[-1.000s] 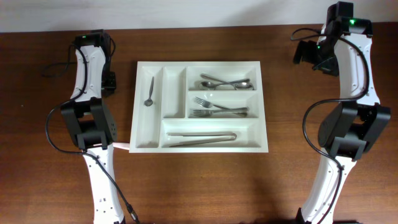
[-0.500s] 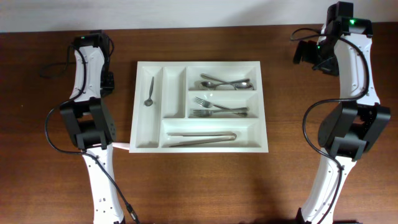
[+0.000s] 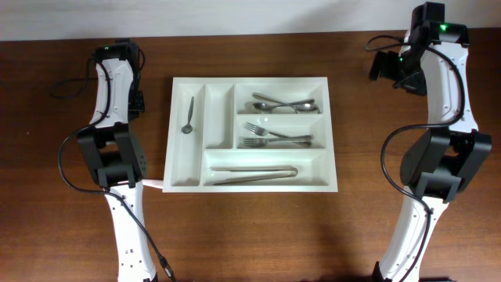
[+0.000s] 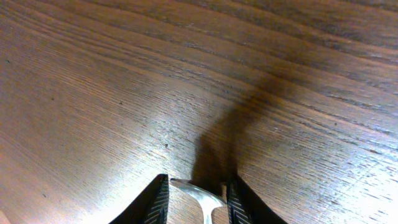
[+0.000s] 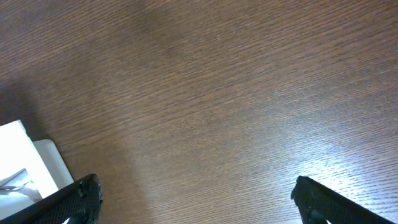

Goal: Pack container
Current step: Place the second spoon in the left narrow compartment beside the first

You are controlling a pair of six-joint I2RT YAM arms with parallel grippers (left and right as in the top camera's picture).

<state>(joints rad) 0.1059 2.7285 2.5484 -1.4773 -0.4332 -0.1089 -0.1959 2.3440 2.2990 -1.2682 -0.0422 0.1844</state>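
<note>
Left arm folds at frame left, left gripper (image 4: 198, 186) closing around a silver utensil (image 4: 205, 202); right gripper (image 5: 196, 183) gapes wide, upper right.

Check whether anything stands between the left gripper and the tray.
Nothing visible does. From overhead, only bare table lies between the left gripper and the left wall of the tray. A metal piece sits between the fingers; what it is cannot be told.

Pretty clearly a robotics lab bench: left arm (image 3: 117, 157) at 9 o'clock, right arm (image 3: 442, 149) at 3, loose cables (image 3: 70, 86) across a wooden table (image 3: 258, 235).
</note>
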